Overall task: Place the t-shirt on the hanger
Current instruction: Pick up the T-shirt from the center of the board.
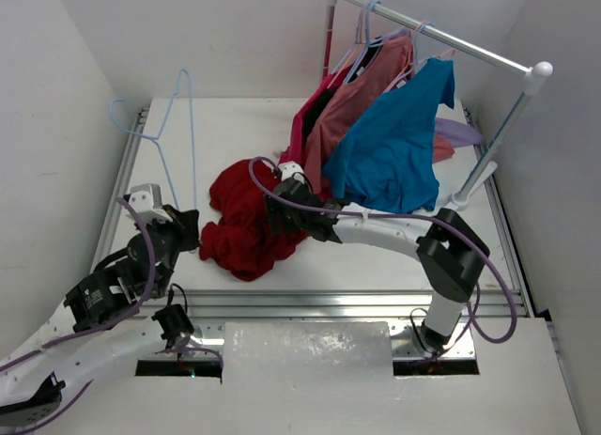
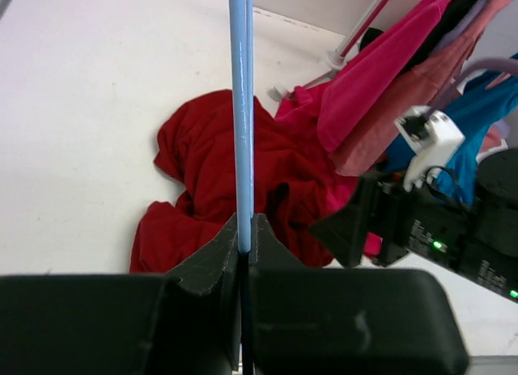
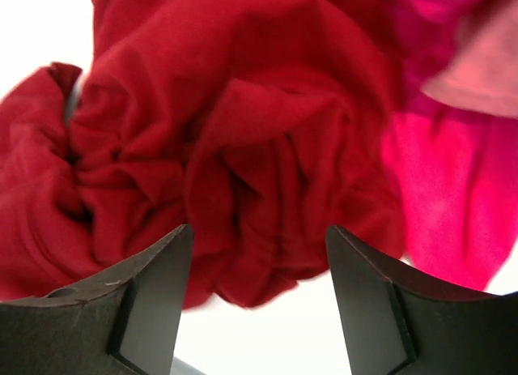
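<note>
"Top external first: what's biggest?"
"One white table point(image 1: 225, 125), then one rack point(image 1: 441, 42) hung with a magenta shirt point(image 1: 305, 125), a salmon shirt point(image 1: 352, 106) and a blue shirt point(image 1: 394, 148). More hang behind; I can't count them."
"The t-shirt point(image 1: 239, 219)?"
"One, crumpled on the table just left of the rack, touching the magenta shirt."
"The hanger point(image 2: 240, 108)?"
"One, upright, well left of the rack. The left gripper point(image 2: 244, 229) is clamped tight on its wire. The right gripper point(image 3: 257, 237) has its jaws apart, astride a t-shirt fold. Print on the right arm point(image 2: 421, 229) — too small to read."

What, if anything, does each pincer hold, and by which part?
The left pincer is shut on the hanger, gripping one straight bar of its frame. The right pincer holds nothing: its jaws stand open around a bunched fold of the t-shirt.
</note>
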You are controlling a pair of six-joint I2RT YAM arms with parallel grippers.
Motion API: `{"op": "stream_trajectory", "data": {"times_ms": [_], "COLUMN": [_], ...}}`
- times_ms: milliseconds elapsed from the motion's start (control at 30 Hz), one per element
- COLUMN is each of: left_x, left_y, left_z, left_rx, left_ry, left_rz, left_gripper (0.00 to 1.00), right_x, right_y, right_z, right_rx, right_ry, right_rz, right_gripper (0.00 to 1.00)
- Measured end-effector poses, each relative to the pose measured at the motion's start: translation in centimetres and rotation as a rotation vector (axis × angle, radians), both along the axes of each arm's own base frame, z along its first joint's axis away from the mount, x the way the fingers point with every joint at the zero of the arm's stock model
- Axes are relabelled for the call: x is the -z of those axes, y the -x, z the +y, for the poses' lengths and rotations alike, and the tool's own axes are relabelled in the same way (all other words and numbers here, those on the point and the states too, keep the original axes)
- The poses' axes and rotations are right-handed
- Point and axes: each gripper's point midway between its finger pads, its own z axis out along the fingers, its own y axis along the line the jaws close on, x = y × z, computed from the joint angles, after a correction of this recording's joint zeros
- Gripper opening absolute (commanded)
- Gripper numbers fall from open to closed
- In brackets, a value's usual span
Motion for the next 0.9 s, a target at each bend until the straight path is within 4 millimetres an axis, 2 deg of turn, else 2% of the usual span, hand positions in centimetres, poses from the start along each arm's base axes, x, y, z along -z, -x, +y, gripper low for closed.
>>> {"op": "stream_trajectory", "data": {"times_ms": [200,300,333,367,433,500,533,633,767,900], "left_x": [0.4,0.4,0.4,0.4,0.4,0.3,0.2,0.3,0.3,0.3], "left_y": [0.0,0.0,0.0,0.0,0.0,-0.1,-0.1,0.0,0.3,1.5], "left_z": [-0.8,-1.0,-1.0,-1.1,-1.1,-1.2,-1.3,-1.5,-2.6,-4.4], "left_rx": [0.045,0.056,0.057,0.059,0.062,0.067,0.069,0.081,0.139,0.245], "left_ry": [-0.015,-0.018,-0.018,-0.017,-0.014,-0.012,-0.01,-0.008,0.021,0.119], "left_rz": [0.006,0.007,0.006,0.006,0.004,0.002,0.001,0.002,0.012,0.028], "left_gripper": [0.0,0.0,0.0,0.0,0.0,0.0,0.0,0.0,0.0,0.0], "right_x": [1.0,1.9,2.1,2.4,3.0,3.4,3.5,3.3,2.3,-0.8], "right_y": [-1.0,-1.3,-1.4,-1.5,-1.8,-1.9,-2.0,-2.1,-1.2,-1.0], "right_z": [3.8,4.7,4.8,4.9,4.7,4.2,4.0,3.0,-0.6,-5.2], "right_rx": [-0.017,-0.017,-0.015,-0.016,-0.011,-0.003,0.003,0.015,0.034,0.066], "right_ry": [-0.026,-0.009,0.001,0.012,0.036,0.061,0.071,0.088,0.113,0.052], "right_rz": [0.017,0.021,0.022,0.021,0.017,0.013,0.007,-0.021,-0.039,-0.072], "right_gripper": [0.58,0.51,0.45,0.34,0.28,0.04,0.0,0.0,0.0,0.0]}}
